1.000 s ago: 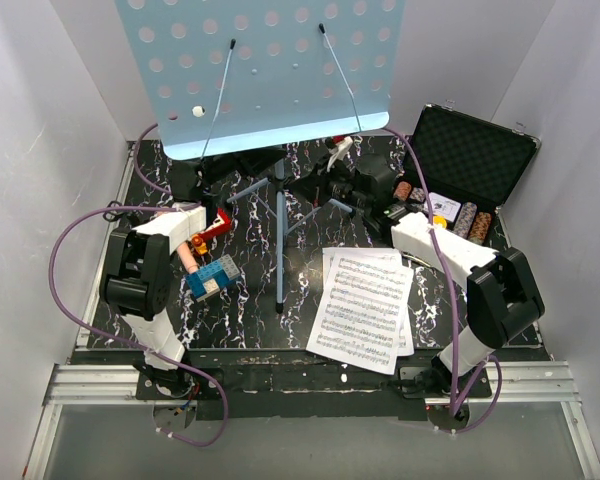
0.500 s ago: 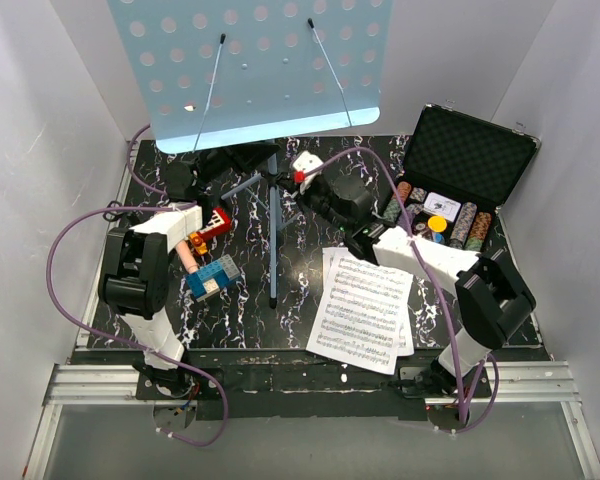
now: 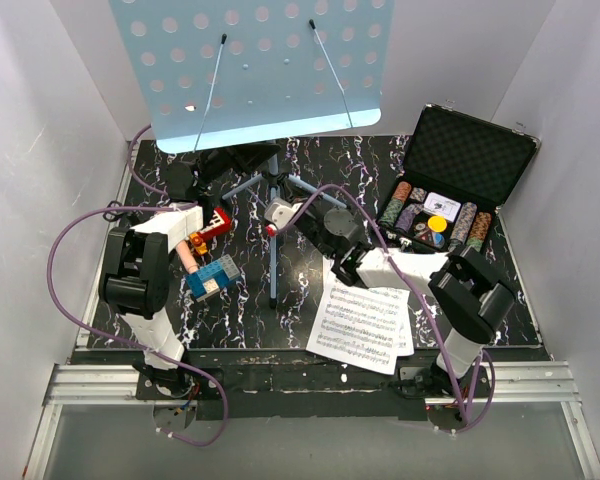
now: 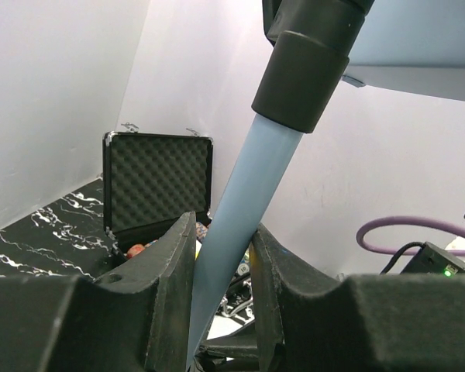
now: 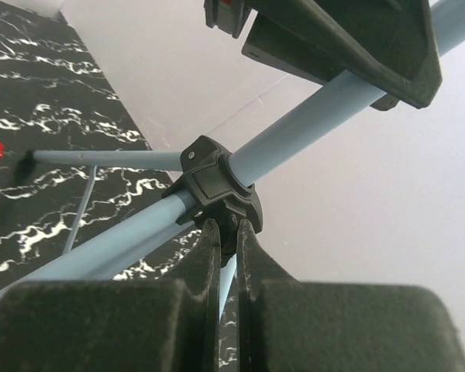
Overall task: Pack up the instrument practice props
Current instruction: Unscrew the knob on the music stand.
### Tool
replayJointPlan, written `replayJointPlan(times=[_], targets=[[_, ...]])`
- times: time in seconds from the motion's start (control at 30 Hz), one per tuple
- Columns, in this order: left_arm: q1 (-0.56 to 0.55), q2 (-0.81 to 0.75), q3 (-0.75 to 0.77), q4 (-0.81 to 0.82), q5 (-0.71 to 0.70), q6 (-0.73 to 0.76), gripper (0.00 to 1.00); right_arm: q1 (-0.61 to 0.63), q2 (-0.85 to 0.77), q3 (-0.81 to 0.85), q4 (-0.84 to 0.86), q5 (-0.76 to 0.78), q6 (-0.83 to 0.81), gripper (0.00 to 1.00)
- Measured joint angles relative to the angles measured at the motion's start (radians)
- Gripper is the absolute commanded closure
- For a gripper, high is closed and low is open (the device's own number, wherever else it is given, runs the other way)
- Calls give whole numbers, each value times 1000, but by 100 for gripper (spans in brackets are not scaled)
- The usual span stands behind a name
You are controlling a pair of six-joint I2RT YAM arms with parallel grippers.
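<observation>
The music stand (image 3: 265,70) towers at the table's (image 3: 230,312) twelve o'clock, its pole (image 4: 234,198) clamped steady by the left gripper (image 4: 221,232) while the right gripper (image 5: 227,231) pinches the black leg hub (image 5: 217,182), probably for folding.

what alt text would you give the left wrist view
The left pincer grips the light-blue music stand pole below its black collar. Behind it, an open black foam-lined case stands on the black marbled table, with a purple cable at the right.
</observation>
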Motion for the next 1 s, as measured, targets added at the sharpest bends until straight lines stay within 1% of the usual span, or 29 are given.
replayJointPlan(times=[0.1,0.17,0.27,0.33,0.4,0.43,0.47,0.5,0.53,0.63,0.7,0.73,0.83,0.9,1.0], targets=[[0,0,0,0,0,-1,100,11,22,-6,46,25,-79,99],[0,0,0,0,0,-2,100,18,33,-6,66,45,-118,97],[0,0,0,0,-1,-3,100,29,49,-6,95,77,-159,91],[0,0,0,0,-1,-5,100,37,57,-6,113,99,-172,81],[0,0,0,0,1,-6,100,48,60,-8,121,118,-177,69],[-1,0,0,1,5,-6,100,55,60,-14,128,129,-182,60],[-3,0,0,3,13,-6,100,63,60,-23,140,146,-188,56],[-4,-1,0,4,17,-6,100,72,59,-35,150,172,-192,53],[-5,-1,0,4,18,-6,100,82,56,-51,153,201,-193,48],[-5,-1,0,4,14,-6,100,104,40,-94,131,283,-170,44],[-5,-1,0,4,14,-6,100,114,-1,-106,69,324,-130,41],[-5,-1,0,4,13,-6,100,116,-30,-107,37,339,-104,38],[-6,-1,0,3,11,-5,100,118,-148,-105,-55,383,-4,36],[-6,-1,0,3,9,-5,100,117,-236,-80,-176,403,112,36],[-6,-1,0,2,6,-2,100,91,-346,13,-451,370,389,36]])
